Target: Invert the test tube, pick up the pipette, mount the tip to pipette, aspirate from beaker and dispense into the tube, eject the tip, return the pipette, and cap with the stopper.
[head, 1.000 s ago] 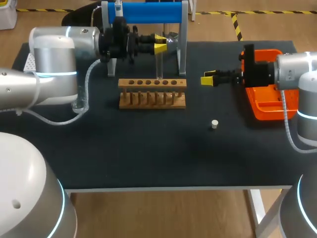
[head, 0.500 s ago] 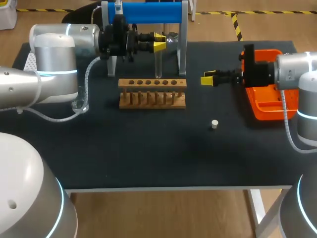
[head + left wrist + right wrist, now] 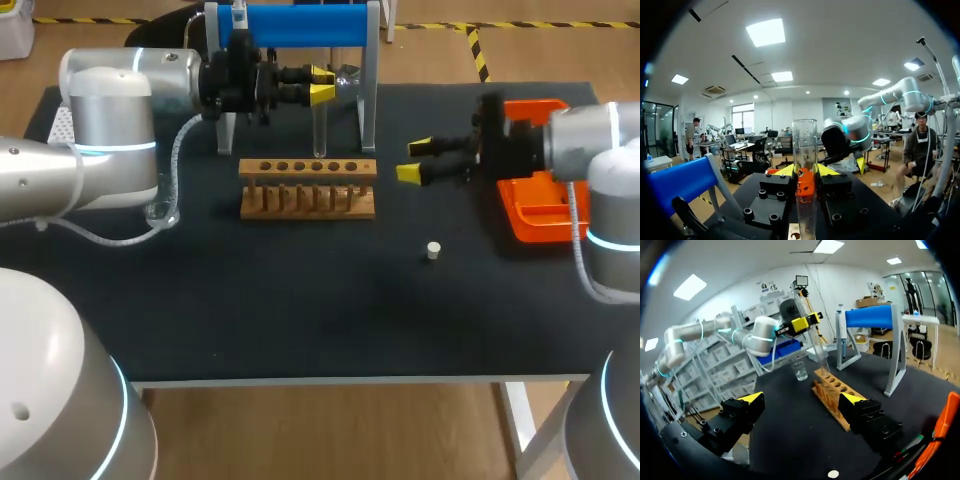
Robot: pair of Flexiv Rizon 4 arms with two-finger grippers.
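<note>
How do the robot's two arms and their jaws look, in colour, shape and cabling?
Both the left arm and the right arm are thick, rounded, silver-grey cylinders with glowing cyan rings at the joints. A pale, translucent cable loops beside each. The wrists end in black, blocky jaws with screw heads and wedge-shaped, bright yellow tips.
</note>
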